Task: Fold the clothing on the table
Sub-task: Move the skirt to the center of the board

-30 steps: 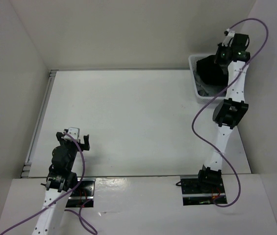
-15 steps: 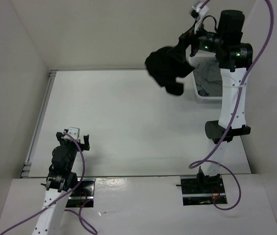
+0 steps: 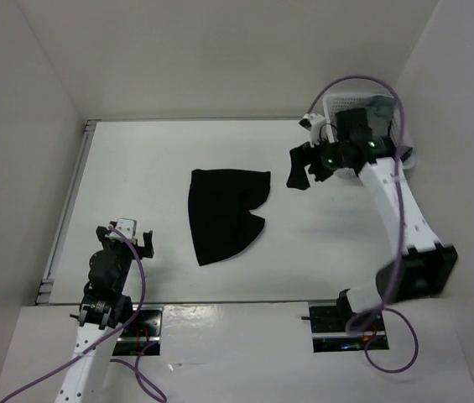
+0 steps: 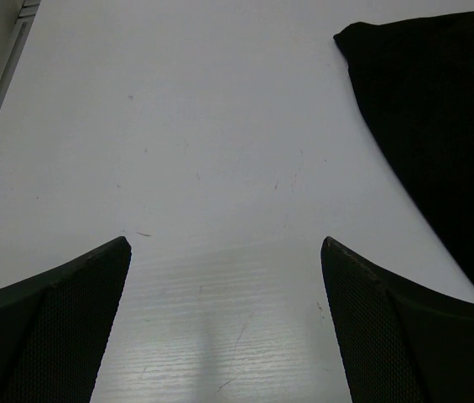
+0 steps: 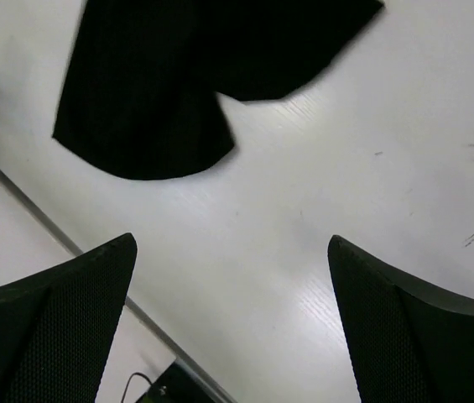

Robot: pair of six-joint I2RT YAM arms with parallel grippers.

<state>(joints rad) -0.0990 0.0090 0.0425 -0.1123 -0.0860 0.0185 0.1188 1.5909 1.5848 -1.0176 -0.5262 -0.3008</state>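
Clothing (image 3: 224, 214) lies apart, left of right end effector (image 3: 304, 173).

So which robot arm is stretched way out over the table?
The right one: the right gripper hangs open far out, beside the black garment. The left gripper sits tucked back near its base.

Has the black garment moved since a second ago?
Yes. The black garment left the basket at the far right and now lies on the table, left of the basket, near the middle.
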